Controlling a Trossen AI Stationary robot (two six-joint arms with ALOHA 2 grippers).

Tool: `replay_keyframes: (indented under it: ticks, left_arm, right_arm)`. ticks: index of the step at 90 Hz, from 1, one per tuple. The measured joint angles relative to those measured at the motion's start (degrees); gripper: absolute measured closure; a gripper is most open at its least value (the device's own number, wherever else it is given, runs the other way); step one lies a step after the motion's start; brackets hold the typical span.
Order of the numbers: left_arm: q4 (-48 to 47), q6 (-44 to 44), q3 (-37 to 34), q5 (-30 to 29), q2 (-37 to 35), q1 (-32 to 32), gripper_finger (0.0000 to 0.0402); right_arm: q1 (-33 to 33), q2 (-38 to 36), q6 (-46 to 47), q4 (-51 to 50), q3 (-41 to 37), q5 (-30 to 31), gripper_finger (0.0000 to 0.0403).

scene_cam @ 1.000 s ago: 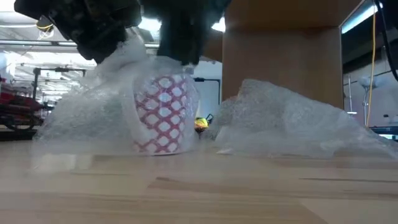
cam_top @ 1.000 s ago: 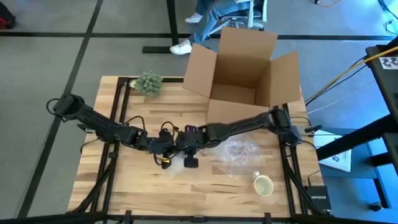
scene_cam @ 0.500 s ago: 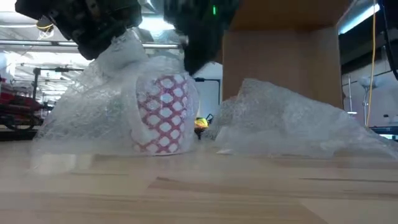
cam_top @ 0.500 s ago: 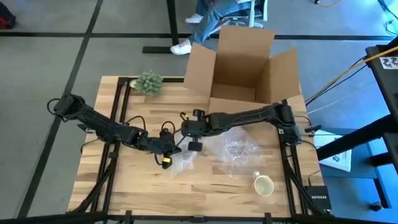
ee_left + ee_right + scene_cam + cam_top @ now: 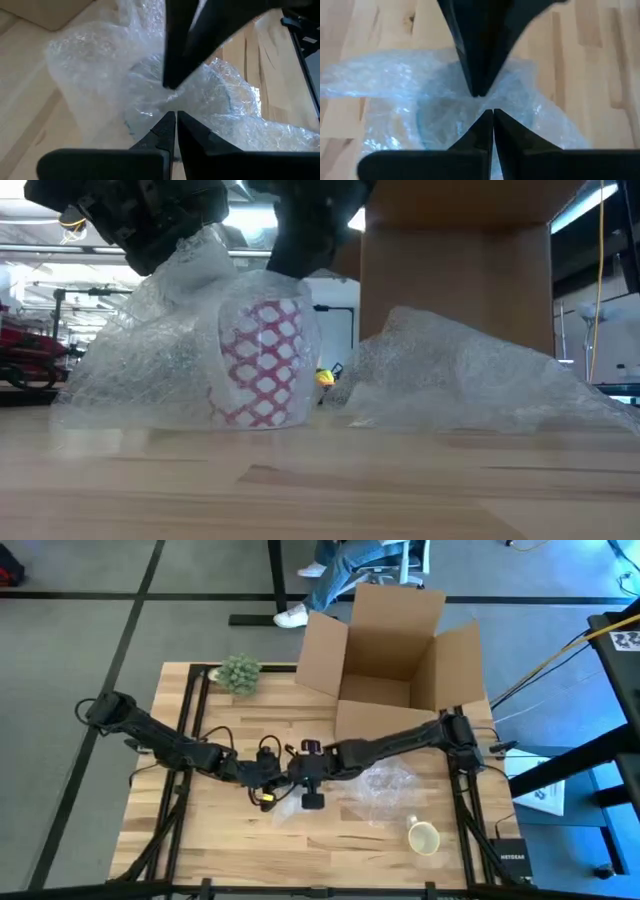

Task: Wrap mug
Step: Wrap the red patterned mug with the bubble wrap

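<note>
I see the red-patterned mug (image 5: 262, 363) standing upright at mid-table, draped in bubble wrap (image 5: 150, 360). My left gripper (image 5: 175, 117) and right gripper (image 5: 492, 114) meet tip to tip above it, each pressed together, pinching the wrap. A cardboard box (image 5: 395, 650) sits behind.

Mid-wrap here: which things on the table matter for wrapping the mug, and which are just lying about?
In the job: patterned mug; bubble wrap draped over it; left claw; right claw.

Lying about: second bubble wrap sheet; cardboard box; green plant; plain cup.
</note>
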Motion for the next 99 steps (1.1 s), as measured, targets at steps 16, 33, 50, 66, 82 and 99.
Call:
replay_keyframes:
  ticks: [16, 33, 50, 66, 82, 99]
  left_arm:
    - [0.3, -0.4, 0.0, 0.0, 0.0, 0.0, 0.0400]
    - [0.5, -0.6, 0.1, 0.1, 0.0, 0.0, 0.0400]
    - [0.2, -0.4, 0.1, 0.2, 0.0, 0.0, 0.0400]
    - [0.1, -0.7, 0.0, 0.1, 0.0, 0.0, 0.0400]
    - [-1.0, -1.1, 0.2, 0.2, -0.1, 0.2, 0.0400]
    - [-1.8, -0.7, 0.1, 1.1, -0.1, 0.3, 0.0400]
  right_arm:
    - [-0.2, 4.3, 0.4, 2.6, -0.7, -1.9, 0.0402]
    - [-0.5, 6.7, 2.1, 3.2, -0.4, -4.8, 0.0402]
    - [-0.3, 6.7, 1.6, -4.6, 5.8, -5.0, 0.0402]
    - [-0.4, 6.5, -0.2, -5.9, 9.6, -5.4, 0.0402]
    - [-1.0, 10.8, 0.5, -6.0, 9.6, -5.8, 0.0402]
    - [-1.1, 13.3, 0.9, -5.8, 9.9, -6.9, 0.0402]
